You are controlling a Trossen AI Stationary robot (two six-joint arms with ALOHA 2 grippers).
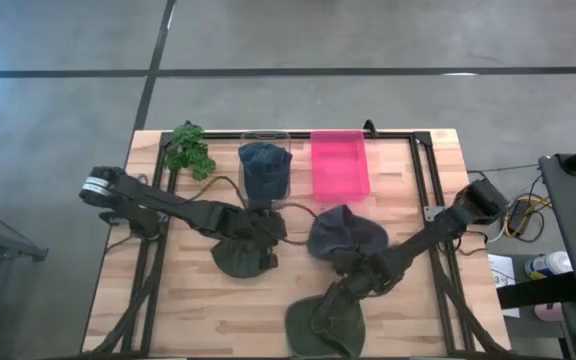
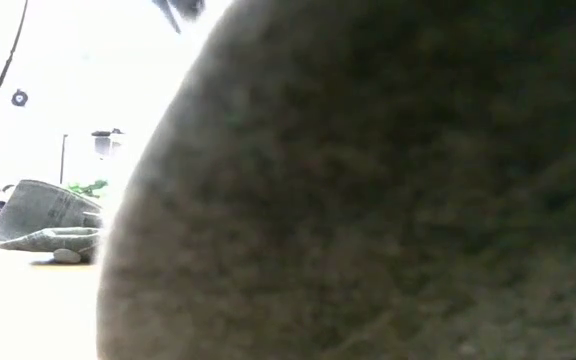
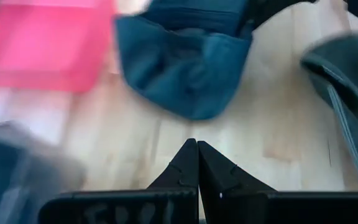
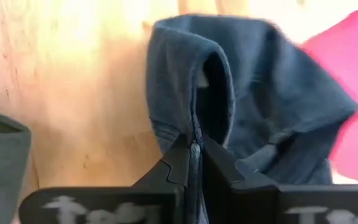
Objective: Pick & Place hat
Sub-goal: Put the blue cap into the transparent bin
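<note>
Right gripper (image 4: 194,163) pinched on a fold of the dark grey-blue hat (image 4: 241,93), fabric caught between pressed-together fingers, near table centre just below the pink bin (image 1: 340,165). Probably the grasp step done, lift and carry next: calls for raising the hat clear of the wood, then moving toward a bin, likely the pink one, though the target cannot be told for sure. Left gripper (image 3: 197,163) pressed together on nothing, hovering over bare table (image 1: 408,310) beside the olive hat (image 1: 242,255), pointing at the blue hat (image 3: 185,68) that the right gripper holds. Another olive hat (image 1: 326,325) at the near edge, right against the low camera. Open wood to the right of the held hat; left arm close by on the other side, green plant (image 1: 189,150) at the far left corner.
</note>
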